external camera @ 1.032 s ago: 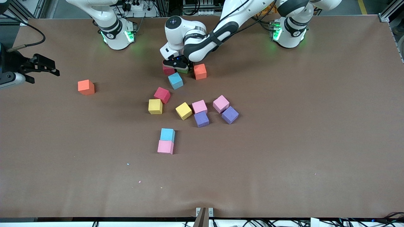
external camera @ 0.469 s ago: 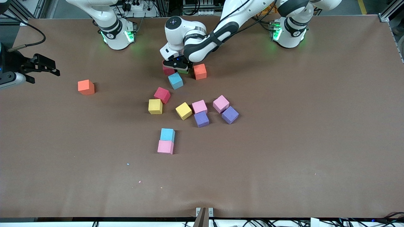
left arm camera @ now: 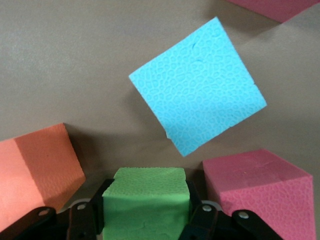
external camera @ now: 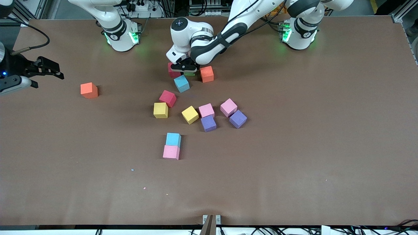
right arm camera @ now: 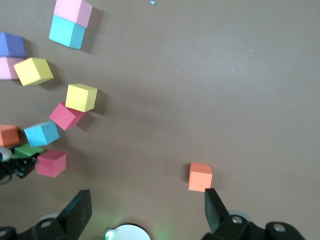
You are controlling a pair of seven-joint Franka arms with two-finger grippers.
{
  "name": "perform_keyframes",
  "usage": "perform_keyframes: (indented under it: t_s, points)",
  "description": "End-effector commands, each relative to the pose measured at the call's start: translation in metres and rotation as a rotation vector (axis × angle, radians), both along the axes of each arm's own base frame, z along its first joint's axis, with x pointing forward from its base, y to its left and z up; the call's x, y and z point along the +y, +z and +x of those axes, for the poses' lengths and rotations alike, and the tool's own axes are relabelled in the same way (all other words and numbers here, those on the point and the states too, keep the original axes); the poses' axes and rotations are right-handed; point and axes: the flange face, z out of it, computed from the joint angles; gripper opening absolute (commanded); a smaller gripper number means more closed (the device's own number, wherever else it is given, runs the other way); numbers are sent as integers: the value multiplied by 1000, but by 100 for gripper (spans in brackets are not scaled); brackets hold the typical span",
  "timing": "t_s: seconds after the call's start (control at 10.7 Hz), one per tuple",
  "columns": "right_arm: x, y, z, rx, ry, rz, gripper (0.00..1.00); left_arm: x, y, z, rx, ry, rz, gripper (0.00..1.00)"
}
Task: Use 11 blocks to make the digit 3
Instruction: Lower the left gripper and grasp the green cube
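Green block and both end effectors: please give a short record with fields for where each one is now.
green block: between the left end effector's fingers, between a crimson block and an orange block
left end effector: shut on green block, low at the table
right end effector: open, waiting at the right arm's end of the table
nearest loose block: blue block, tilted

Scattered blocks mid-table

Green block mostly hidden from you under left gripper in front view; crimson block half covered. Left wrist view cuts off orange block.
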Motion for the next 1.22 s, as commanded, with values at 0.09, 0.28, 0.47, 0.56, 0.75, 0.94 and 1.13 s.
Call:
perform_keyframes:
  t_s: [0.09, 0.28, 0.47, 0.56, 0.75, 0.94, 1.13]
  points:
    - [3, -33, 30, 42, 196, -7, 100, 2, -6, -2, 46, 92, 25, 43]
    - [12, -37, 35, 32, 223, 0, 100, 7, -12, -8, 36, 62, 41, 46]
    - [18, -38, 39, 2, 222, -6, 100, 10, -14, -9, 30, 32, 55, 47]
    - [11, -35, 41, -12, 216, -9, 100, 14, -17, -11, 4, -15, 66, 46]
    - [0, -43, 44, 4, 215, -25, 100, 17, -19, -13, -6, -14, 73, 45]
    - [-34, -60, 55, 24, 247, -25, 100, 19, -19, -14, -9, -21, 78, 55]
    - [-40, -69, 64, 16, 356, 14, 100, 19, -20, -13, -22, -63, 78, 64]
